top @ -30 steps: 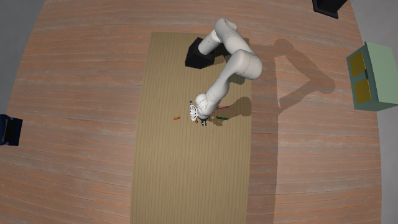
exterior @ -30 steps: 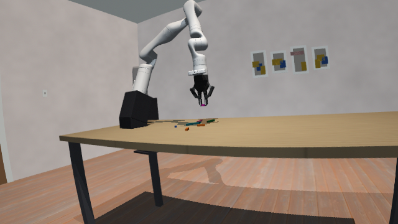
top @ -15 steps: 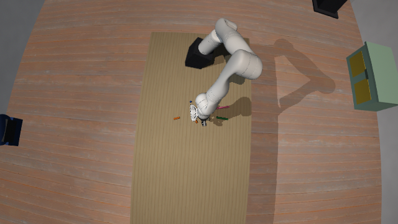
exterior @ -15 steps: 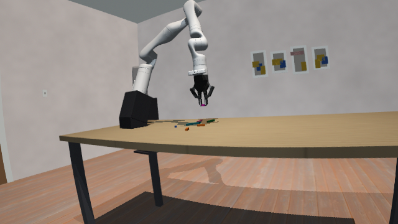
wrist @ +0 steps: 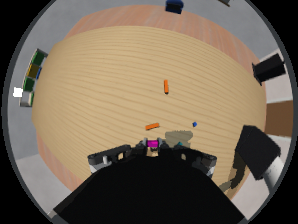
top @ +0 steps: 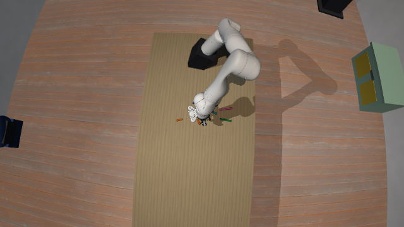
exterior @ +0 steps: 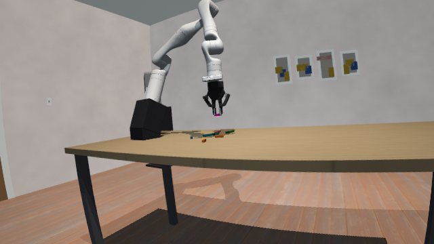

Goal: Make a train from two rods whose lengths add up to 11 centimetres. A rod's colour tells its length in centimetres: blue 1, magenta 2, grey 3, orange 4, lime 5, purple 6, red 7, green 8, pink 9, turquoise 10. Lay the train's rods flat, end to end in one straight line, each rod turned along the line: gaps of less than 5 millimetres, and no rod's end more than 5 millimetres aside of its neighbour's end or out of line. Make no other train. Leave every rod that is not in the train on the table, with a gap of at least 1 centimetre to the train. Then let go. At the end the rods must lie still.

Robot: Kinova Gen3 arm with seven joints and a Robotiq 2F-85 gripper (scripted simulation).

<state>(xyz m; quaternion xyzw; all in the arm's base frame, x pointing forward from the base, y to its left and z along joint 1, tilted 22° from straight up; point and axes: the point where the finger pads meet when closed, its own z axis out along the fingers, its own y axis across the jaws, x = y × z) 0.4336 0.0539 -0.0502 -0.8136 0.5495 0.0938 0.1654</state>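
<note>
My gripper (exterior: 217,112) (wrist: 152,143) is shut on a short magenta rod (exterior: 217,115) (wrist: 152,143) and holds it well above the table (top: 189,173) (exterior: 305,146). In the top view the gripper (top: 204,123) hangs over the cluster of rods. Below lie two orange rods (top: 179,120) (top: 198,122), which also show in the wrist view (wrist: 166,86) (wrist: 152,125). A turquoise rod (top: 214,112), a pink rod (top: 226,108) and a green rod (top: 225,120) (exterior: 230,131) lie to the right. A small blue rod (exterior: 191,137) (wrist: 194,123) lies apart on the table.
The arm's black base (top: 201,58) (exterior: 150,119) stands at the table's far end. A green cabinet (top: 377,79) stands on the floor off to the right, away from the table.
</note>
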